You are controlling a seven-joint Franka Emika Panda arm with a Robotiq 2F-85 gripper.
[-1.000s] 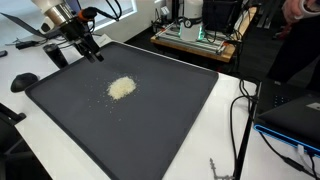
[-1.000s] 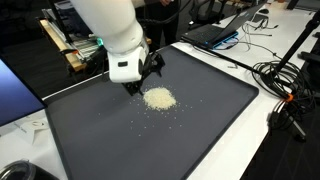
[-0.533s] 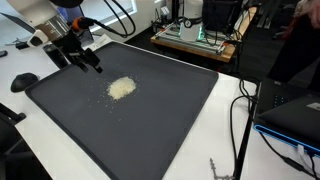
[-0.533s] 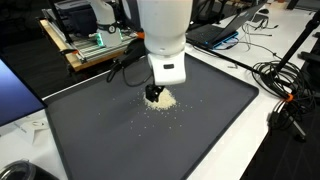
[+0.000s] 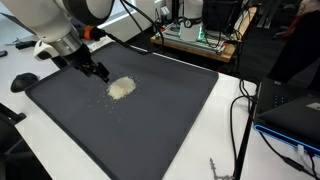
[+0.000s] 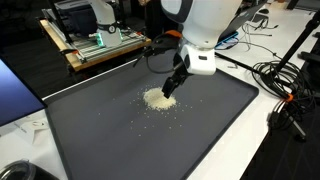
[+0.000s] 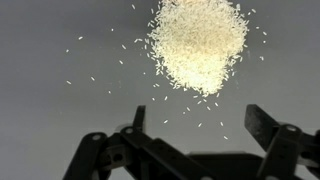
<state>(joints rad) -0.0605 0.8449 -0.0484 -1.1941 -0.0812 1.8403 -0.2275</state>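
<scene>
Hovering w/ gripper (image 5: 97, 72) jaws spread wide, holding nothing, tips just beside rice pile (image 5: 122, 88) lying upper-centre on black mat (image 5: 160, 130). Looking like approach stage. Any contact calling for low, gentle motion, w/ stray grains (image 7: 110, 75) lying round pile. Cables (image 6: 285, 90) trailing at right edge, well apart, not obstructing.

The grain heap (image 7: 200, 45) lies on the mat (image 7: 50, 50), just ahead of the fingers (image 7: 262, 122) and midway between them (loose grains (image 7: 160, 98) lie scattered around it, some reaching the gap). In one exterior view the fingertips (image 6: 170, 91) stand just beside the heap's edge, above the mat.
</scene>
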